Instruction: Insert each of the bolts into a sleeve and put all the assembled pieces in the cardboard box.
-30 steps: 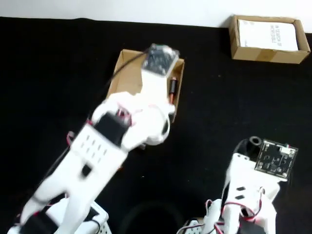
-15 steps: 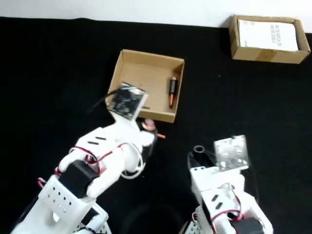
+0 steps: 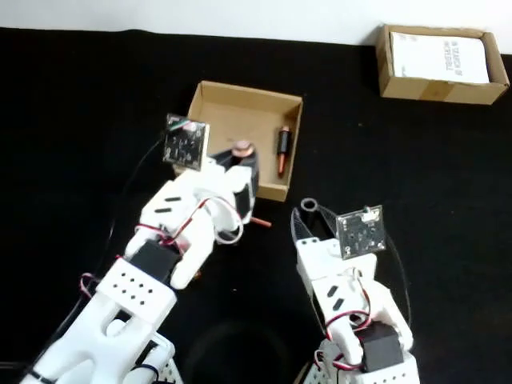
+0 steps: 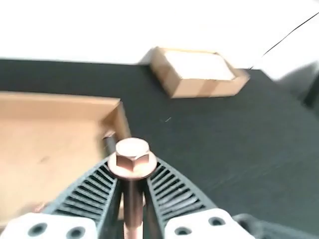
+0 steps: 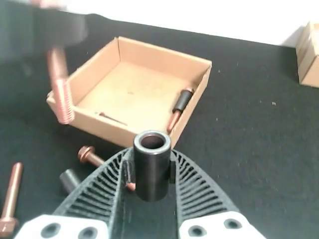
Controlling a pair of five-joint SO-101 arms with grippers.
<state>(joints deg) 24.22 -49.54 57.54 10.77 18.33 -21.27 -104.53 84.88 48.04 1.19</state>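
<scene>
Both having swung in beside the box (image 3: 228, 120), the left gripper (image 4: 132, 172) pinches a bolt (image 4: 132, 157) and the right gripper (image 5: 151, 159) clamps a sleeve (image 5: 151, 174), ready for insertion.

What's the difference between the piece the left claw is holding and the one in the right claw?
The bolt in the left gripper is copper-coloured; the sleeve in the right gripper is dark. The bolt is solid, with a flanged hexagonal head on a thin shank; the sleeve is a headless hollow tube, open on top. Both stand roughly upright, each clamped in its gripper.
</scene>
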